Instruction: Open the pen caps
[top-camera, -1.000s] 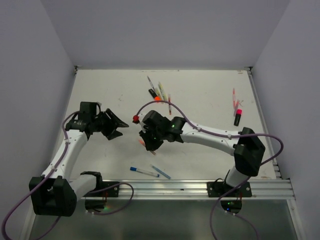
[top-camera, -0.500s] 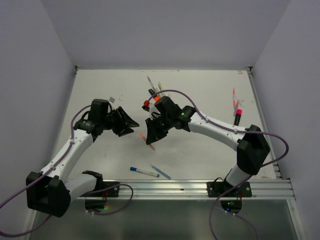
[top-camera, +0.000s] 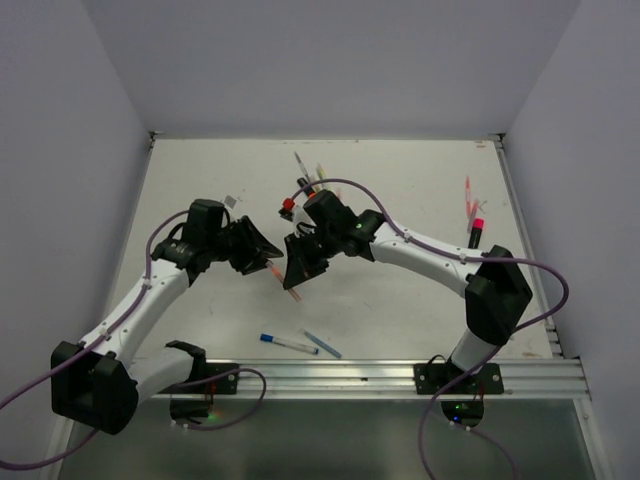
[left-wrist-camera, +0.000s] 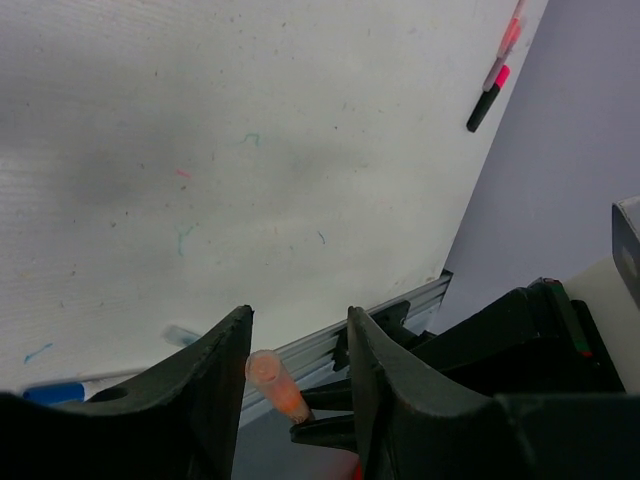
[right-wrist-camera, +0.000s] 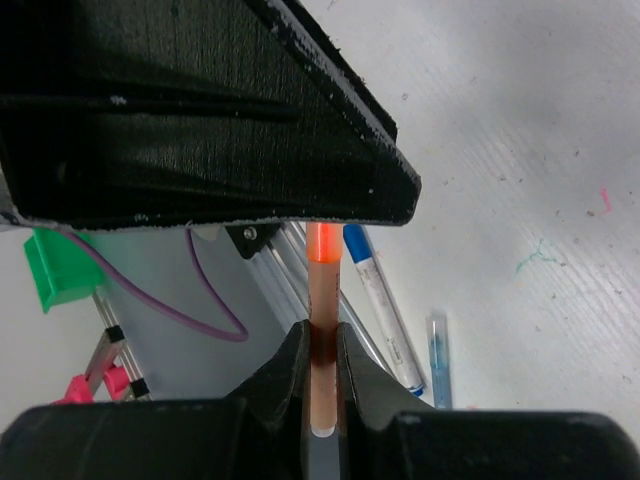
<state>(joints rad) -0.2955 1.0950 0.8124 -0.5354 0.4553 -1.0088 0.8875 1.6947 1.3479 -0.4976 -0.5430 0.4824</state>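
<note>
My right gripper (right-wrist-camera: 320, 330) is shut on the body of a slim orange pen (right-wrist-camera: 322, 300), held above the table. In the top view the pen (top-camera: 290, 291) slants below the right gripper (top-camera: 298, 264). Its orange cap (left-wrist-camera: 272, 378) points into my left gripper (left-wrist-camera: 298, 315), between the two black fingers (left-wrist-camera: 215, 390). The cap lies close to the left finger, and a gap shows on the other side. The left gripper (top-camera: 264, 258) is open around the cap. In the right wrist view, the cap's tip (right-wrist-camera: 323, 242) runs under the left gripper's black finger.
A blue-capped pen (top-camera: 288, 343) and a pale blue one (top-camera: 322, 344) lie by the front rail (top-camera: 400, 372). Several pens (top-camera: 315, 182) lie at the back middle. A pink-and-black highlighter (top-camera: 476, 232) and thin pens (top-camera: 468, 195) lie at the right.
The left gripper has moved right to the pen's cap end, and its jaws have narrowed. The right gripper has carried the pen up and toward the left gripper.
</note>
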